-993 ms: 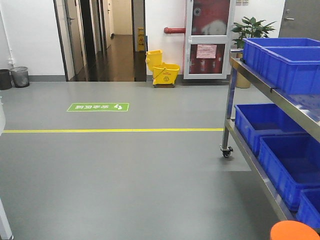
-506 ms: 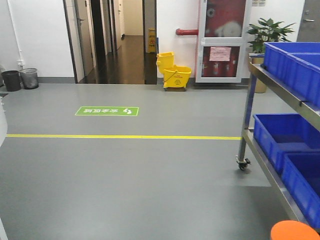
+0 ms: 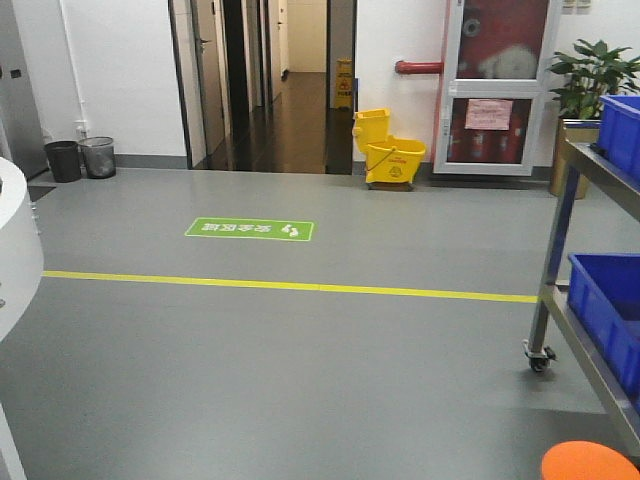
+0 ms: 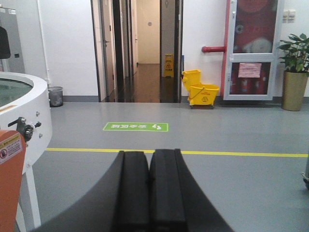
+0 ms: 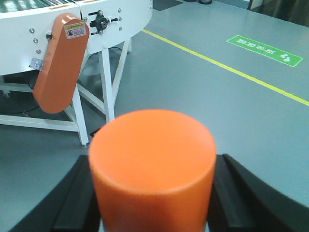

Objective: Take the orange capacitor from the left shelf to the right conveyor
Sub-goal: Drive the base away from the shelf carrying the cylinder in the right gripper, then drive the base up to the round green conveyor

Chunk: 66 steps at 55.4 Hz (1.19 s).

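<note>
Front view: the top of the orange capacitor (image 3: pixel 590 462) pokes in at bottom right, off the shelf (image 3: pixel 588 335), so the pick looks done. It is carried upright, probably so it can be set down standing. Grey floor (image 3: pixel 300 380) ahead. A yellow mop bucket (image 3: pixel 390 150) sits at the far wall, well apart. The white rim of the conveyor (image 3: pixel 15 235) is at the left edge.

Left wrist: left gripper (image 4: pixel 149 193) has its fingers pressed together, empty.

Right wrist: right gripper (image 5: pixel 152 205) clamps the capacitor from both sides. The conveyor rim lies ahead-left. An orange guard cover (image 5: pixel 60 63) and white legs (image 5: pixel 108 87) line its near side, so a low approach risks a bump.
</note>
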### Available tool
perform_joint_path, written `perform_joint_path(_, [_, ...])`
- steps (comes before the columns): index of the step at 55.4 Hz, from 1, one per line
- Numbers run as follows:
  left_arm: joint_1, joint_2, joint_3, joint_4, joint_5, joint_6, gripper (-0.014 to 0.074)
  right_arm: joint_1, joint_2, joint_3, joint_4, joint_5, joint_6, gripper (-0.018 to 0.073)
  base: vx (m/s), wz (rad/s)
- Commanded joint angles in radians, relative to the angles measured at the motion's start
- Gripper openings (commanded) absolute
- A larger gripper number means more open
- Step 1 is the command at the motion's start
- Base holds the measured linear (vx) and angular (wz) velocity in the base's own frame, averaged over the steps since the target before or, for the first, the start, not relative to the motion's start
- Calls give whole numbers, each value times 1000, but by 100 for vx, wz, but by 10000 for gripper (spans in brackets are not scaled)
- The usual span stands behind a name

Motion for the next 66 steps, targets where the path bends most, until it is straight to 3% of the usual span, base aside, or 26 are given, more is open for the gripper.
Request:
perform_joint_path(1, [-9, -10, 32, -6, -82, -1, -6, 1, 2, -31, -8, -82, -3, 316, 23, 14])
perform_joint_path(66, [-9, -10, 32, -6, -82, -1, -6, 1, 2, -31, -8, -85, -3, 316, 16, 30])
